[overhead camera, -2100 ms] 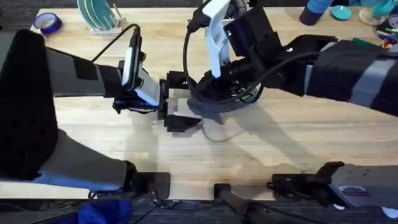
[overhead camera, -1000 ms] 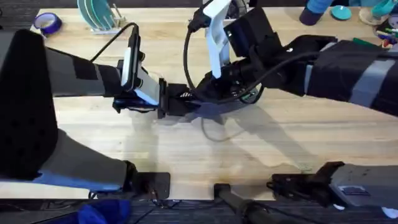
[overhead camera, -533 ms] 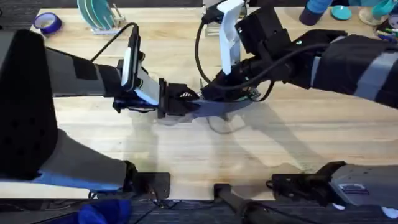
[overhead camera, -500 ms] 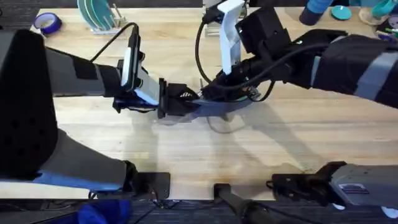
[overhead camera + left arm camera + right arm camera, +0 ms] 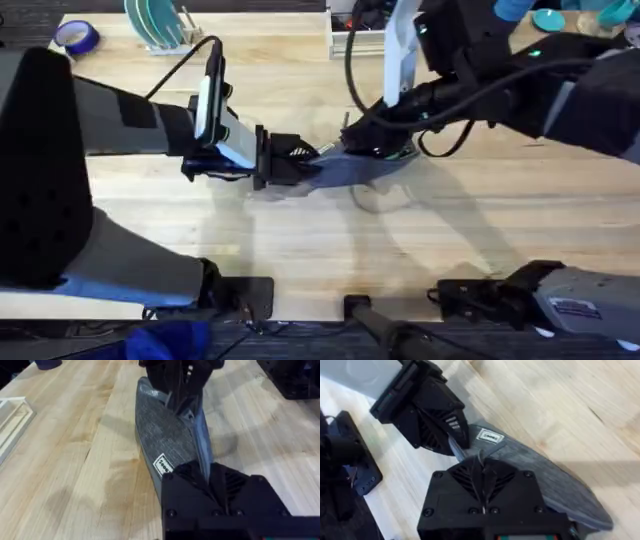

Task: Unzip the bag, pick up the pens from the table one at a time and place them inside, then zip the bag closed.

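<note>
The grey-blue bag (image 5: pixel 360 170) hangs a little above the table (image 5: pixel 450 230), stretched between both grippers. My left gripper (image 5: pixel 303 160) is shut on the bag's left end; in the left wrist view its fingers (image 5: pixel 190 490) clamp the bag (image 5: pixel 167 435) beside a small white label. My right gripper (image 5: pixel 347 147) is shut on the zipper pull on top of the bag, a short way right of the left one. The right wrist view has the right gripper (image 5: pixel 480 467) over the bag (image 5: pixel 545 482), with the left gripper (image 5: pixel 427 412) just beyond. The pens are out of view.
A rack of teal plates (image 5: pixel 158 24) and a blue tape roll (image 5: pixel 75 37) stand at the back left. Blue and teal items (image 5: pixel 545 17) sit at the back right. A white tray (image 5: pixel 12 420) lies off to one side. Bare wood stretches in front of the bag.
My left gripper closed onto the bag's left end and stays put. My right gripper has slid to the right along the bag's top, and its arm has swung right and back.
</note>
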